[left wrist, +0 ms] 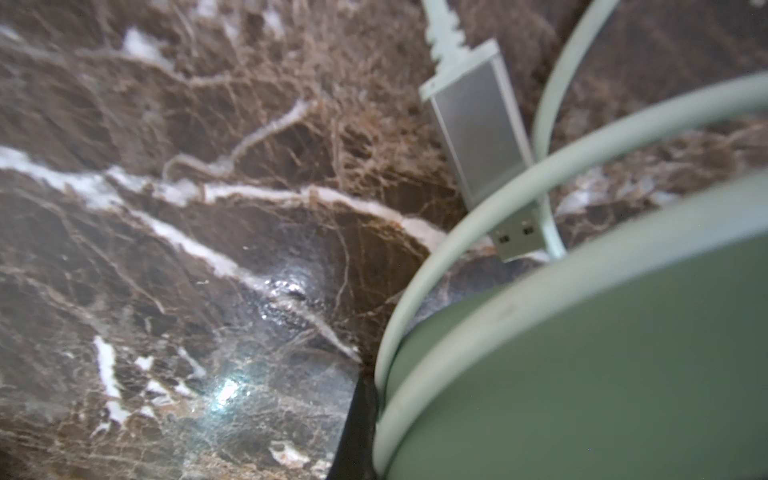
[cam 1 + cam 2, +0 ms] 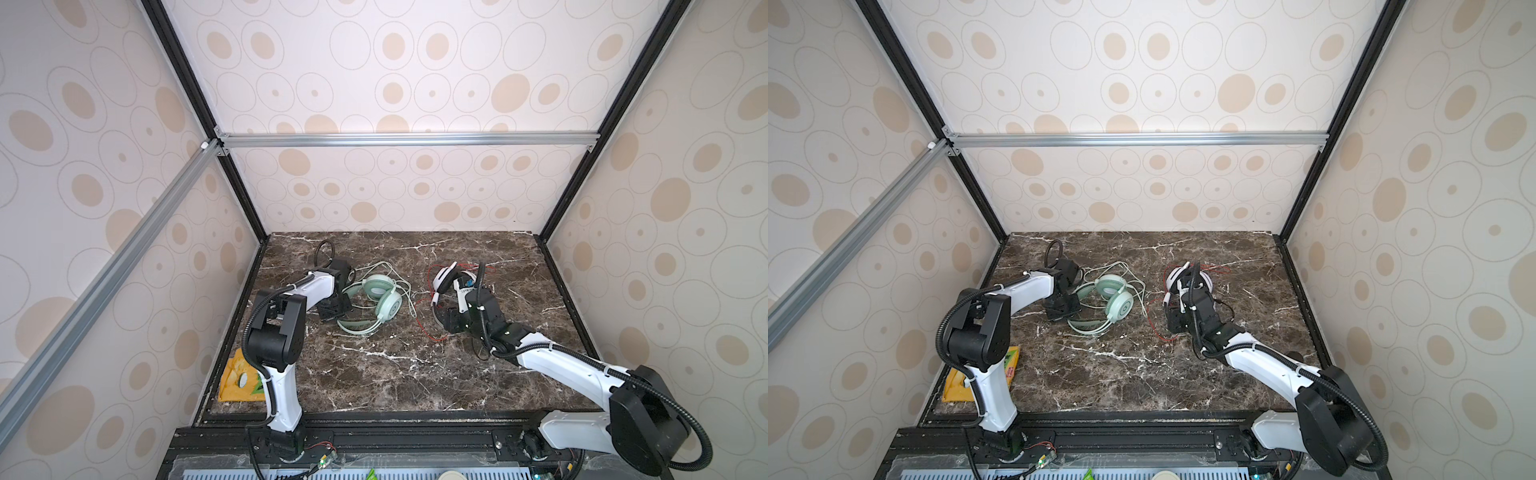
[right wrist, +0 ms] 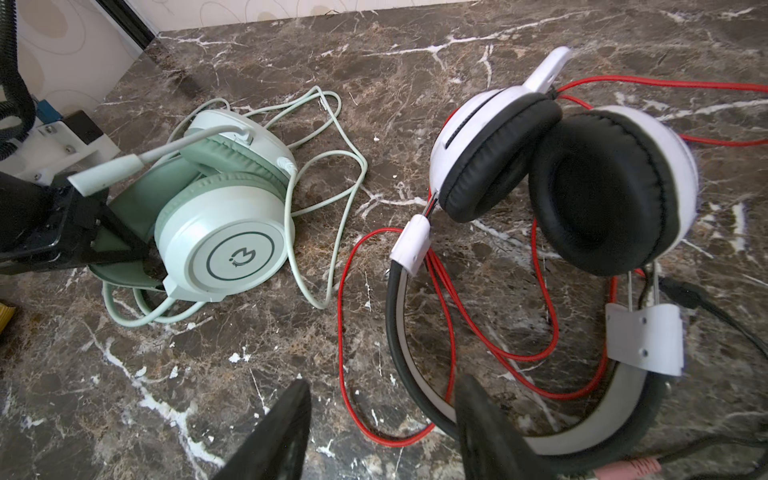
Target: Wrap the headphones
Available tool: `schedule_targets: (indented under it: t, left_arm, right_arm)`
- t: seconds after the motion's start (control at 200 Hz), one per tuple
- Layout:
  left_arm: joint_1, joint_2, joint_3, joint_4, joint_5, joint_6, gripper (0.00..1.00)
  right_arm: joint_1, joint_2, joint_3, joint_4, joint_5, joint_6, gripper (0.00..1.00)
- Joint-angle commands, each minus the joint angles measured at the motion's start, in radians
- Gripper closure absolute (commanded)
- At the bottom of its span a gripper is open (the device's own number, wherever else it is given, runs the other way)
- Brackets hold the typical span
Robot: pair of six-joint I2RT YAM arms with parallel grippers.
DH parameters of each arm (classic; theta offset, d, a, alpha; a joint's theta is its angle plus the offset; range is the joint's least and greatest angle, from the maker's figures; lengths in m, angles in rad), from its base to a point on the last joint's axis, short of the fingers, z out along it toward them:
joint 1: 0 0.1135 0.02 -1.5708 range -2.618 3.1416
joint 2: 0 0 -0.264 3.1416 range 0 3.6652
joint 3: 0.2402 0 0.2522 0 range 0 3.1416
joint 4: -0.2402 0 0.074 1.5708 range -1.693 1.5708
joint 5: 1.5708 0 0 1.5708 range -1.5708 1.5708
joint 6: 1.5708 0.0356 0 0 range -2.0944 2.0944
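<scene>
The mint green headphones [image 2: 384,297] lie left of centre on the marble table [image 2: 395,374], their pale green cord [image 3: 332,174] looped loosely around them. My left gripper [image 2: 336,309] is shut on their padded headband [image 1: 582,374]. One black finger [image 1: 359,415] presses against the band's edge, and the cord's USB plug [image 1: 478,133] lies just beyond. The white-and-black headphones [image 3: 561,174] lie to the right, thin red cord [image 3: 449,316] spread about them. My right gripper [image 3: 384,419] hangs open low over their grey headband [image 3: 415,374] and a red cord loop, holding nothing.
A yellow-orange packet [image 2: 241,382] lies at the table's front left corner. A black plug and lead [image 3: 681,291] and a pink plug [image 3: 631,467] trail by the white pair's headband. Patterned walls and black frame posts [image 2: 245,199] close in the table on three sides.
</scene>
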Motion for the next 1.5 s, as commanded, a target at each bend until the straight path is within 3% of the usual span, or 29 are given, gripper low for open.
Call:
schedule_targets:
  t: [0.0, 0.23, 0.545, 0.82, 0.955, 1.03, 1.135, 1.265, 1.35, 1.496]
  left_arm:
    - [0.005, -0.103, -0.003, 0.037, 0.01, 0.05, 1.0]
    - [0.005, -0.365, -0.108, 0.152, 0.066, 0.037, 1.0]
    - [0.005, -0.648, -0.067, 0.138, 0.119, 0.043, 1.0]
    - [0.005, -0.723, 0.075, 0.094, 0.091, 0.052, 1.0]
    - [0.005, -0.698, 0.163, 0.068, 0.149, 0.08, 1.0]
    - [0.005, -0.677, 0.19, 0.05, 0.235, 0.102, 1.0]
    - [0.005, -0.651, 0.224, -0.011, 0.299, 0.158, 1.0]
    - [0.005, -0.638, 0.268, -0.12, 0.234, 0.206, 1.0]
    - [0.005, -0.666, 0.259, -0.1, 0.256, 0.201, 1.0]
    - [0.005, -0.709, 0.219, -0.007, 0.383, 0.156, 1.0]
  right_arm:
    - [0.001, -0.017, -0.016, 0.001, 0.009, -0.018, 0.42]
    - [0.001, -0.046, -0.062, 0.06, -0.104, -0.056, 0.42]
    - [0.001, -0.053, -0.102, 0.112, -0.048, -0.078, 0.43]
    - [0.001, -0.053, -0.159, 0.2, 0.043, -0.071, 0.43]
    - [0.001, -0.019, -0.177, 0.275, 0.05, -0.088, 0.43]
    - [0.001, 0.013, -0.163, 0.284, 0.043, -0.097, 0.42]
    - [0.001, 0.025, -0.148, 0.291, 0.006, -0.109, 0.42]
    - [0.001, -0.013, -0.173, 0.332, -0.029, -0.13, 0.42]
    - [0.001, -0.039, -0.207, 0.389, -0.076, -0.149, 0.42]
    - [0.001, -0.057, -0.257, 0.524, -0.26, -0.218, 0.42]
